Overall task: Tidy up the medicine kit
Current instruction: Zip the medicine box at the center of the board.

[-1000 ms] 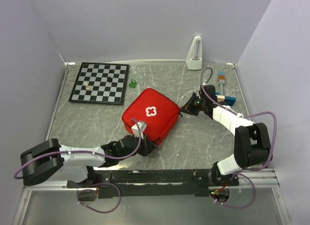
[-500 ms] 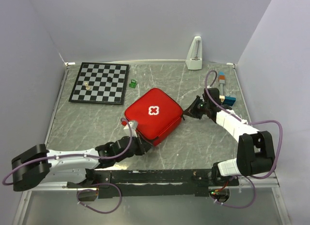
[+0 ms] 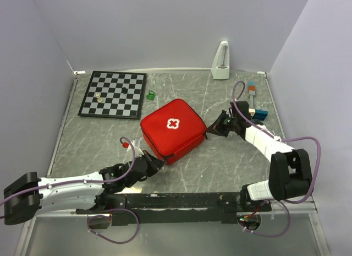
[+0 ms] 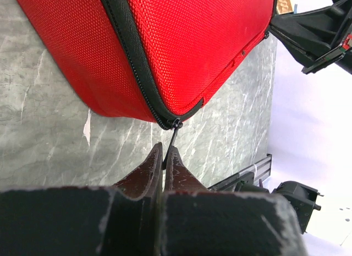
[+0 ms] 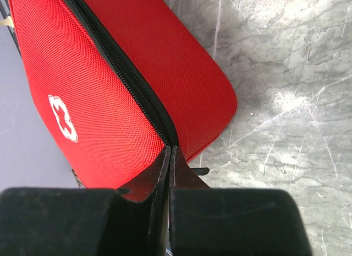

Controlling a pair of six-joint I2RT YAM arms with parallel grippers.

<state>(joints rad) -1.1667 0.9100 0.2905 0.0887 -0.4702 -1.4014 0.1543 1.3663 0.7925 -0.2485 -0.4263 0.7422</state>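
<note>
Left wrist: your left end effector (image 4: 164,157), pinching the zipper pull (image 4: 172,137), has drawn back toward 9 o'clock, swivelling the medicine kit (image 3: 173,129) at the centre of the table (image 3: 231,168); the zip is likely running. Right end effector (image 5: 169,156), pressed together, steadies its 3 o'clock corner.

Left arm (image 3: 71,189): white-shelled links set between black joint housings, with a large rounded black housing at the elbow. Right arm (image 3: 258,137): same build, white links and a bulky black elbow block. Purple cable (image 3: 302,138): thin, routed in loose loops along both arms, with further coils below the base rail (image 3: 176,202), which is flat, black and pierced with small holes. Left tool (image 4: 164,157) and right tool (image 5: 169,152): two matt black fingers each, rough grained surface, tapering to narrow tips.
</note>
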